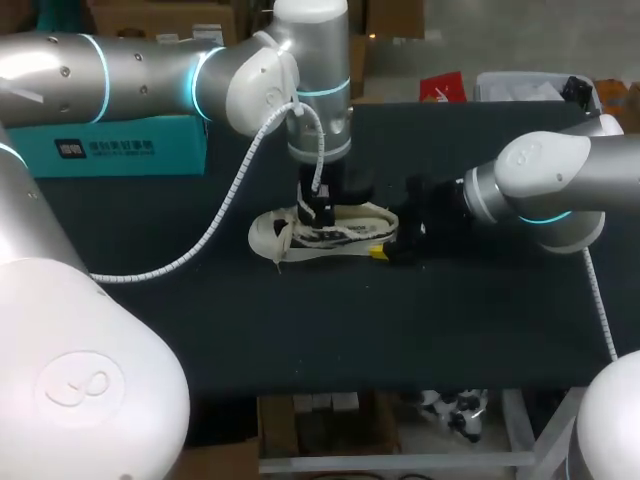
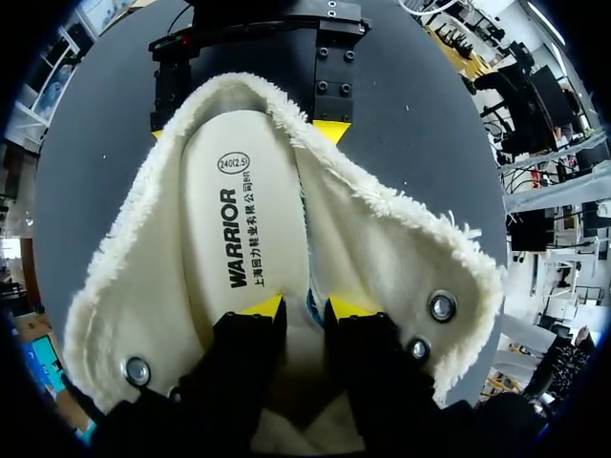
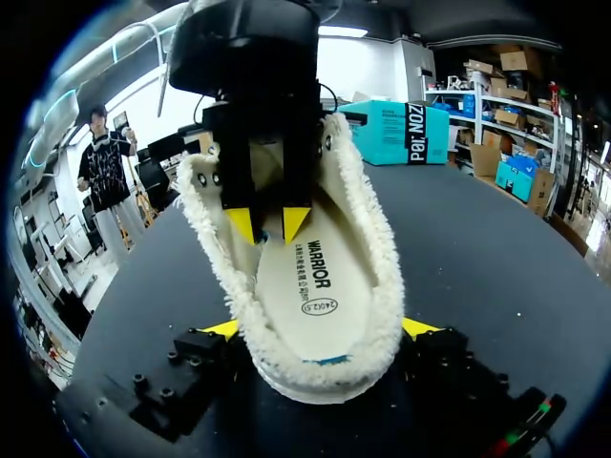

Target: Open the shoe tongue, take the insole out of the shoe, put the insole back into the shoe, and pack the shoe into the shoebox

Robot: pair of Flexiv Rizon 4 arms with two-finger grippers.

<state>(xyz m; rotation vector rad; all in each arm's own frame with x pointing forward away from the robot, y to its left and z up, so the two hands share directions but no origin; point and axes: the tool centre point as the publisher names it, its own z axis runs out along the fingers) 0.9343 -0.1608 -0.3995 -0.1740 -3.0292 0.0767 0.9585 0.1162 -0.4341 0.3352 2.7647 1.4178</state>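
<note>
Two grippers are working on one shoe (image 1: 325, 232), which is sitting on its sole on the dark table (image 1: 300, 330). The right gripper (image 3: 321, 329) is clamping the shoe's heel from both sides, spread wide. That is most likely to stop the shoe sliding or lifting when the other arm pulls. The left gripper (image 2: 305, 307) is standing upright in the shoe's opening, nearly closed. It appears to be pinching the side edge of the insole (image 2: 239, 219), which is curling up slightly between the tips. The rest of the insole is lying flat inside the shoe, so by my judgement the removal is only beginning. The teal shoebox (image 1: 120, 148) is sitting well apart from the shoe, off past its toe end, ready for packing
</note>
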